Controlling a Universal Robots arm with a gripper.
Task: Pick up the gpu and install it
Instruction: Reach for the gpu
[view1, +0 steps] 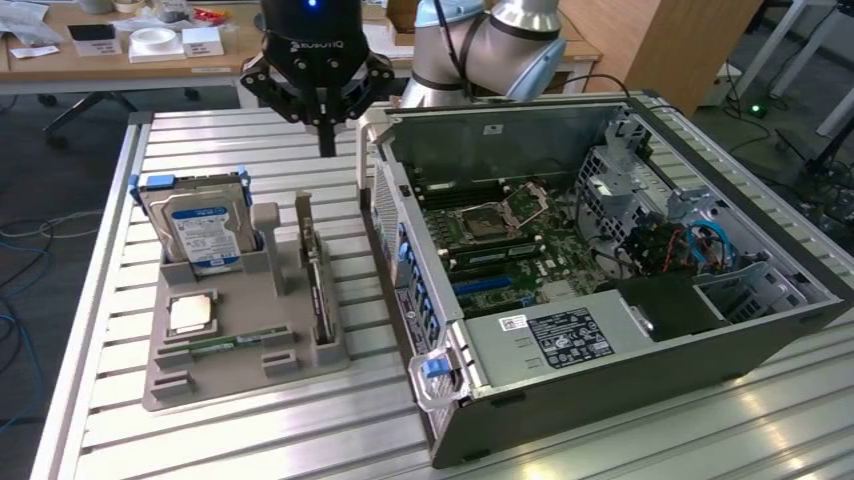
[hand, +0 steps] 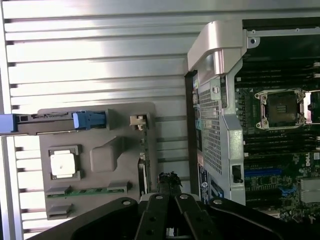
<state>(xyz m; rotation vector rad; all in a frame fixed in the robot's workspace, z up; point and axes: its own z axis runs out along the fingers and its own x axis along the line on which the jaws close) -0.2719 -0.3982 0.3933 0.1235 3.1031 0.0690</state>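
Grey plastic holder (view1: 200, 385) on the slatted counter (view1: 227, 140) carries the gpu (view1: 318, 290), which stands on edge in the slot nearest the open computer case (view1: 694, 330) with nothing touching it. The gripper (view1: 327, 148) hangs above the holder's far end, roughly in line with the card, its fingers pressed together and empty. By my reading none of the task is done: the card is not yet lifted, and the motherboard (view1: 501, 250) has no card seated

Bright indoor light; strong glare on slatted table (hand: 100, 55); case interior (view1: 470, 150) shadowed.
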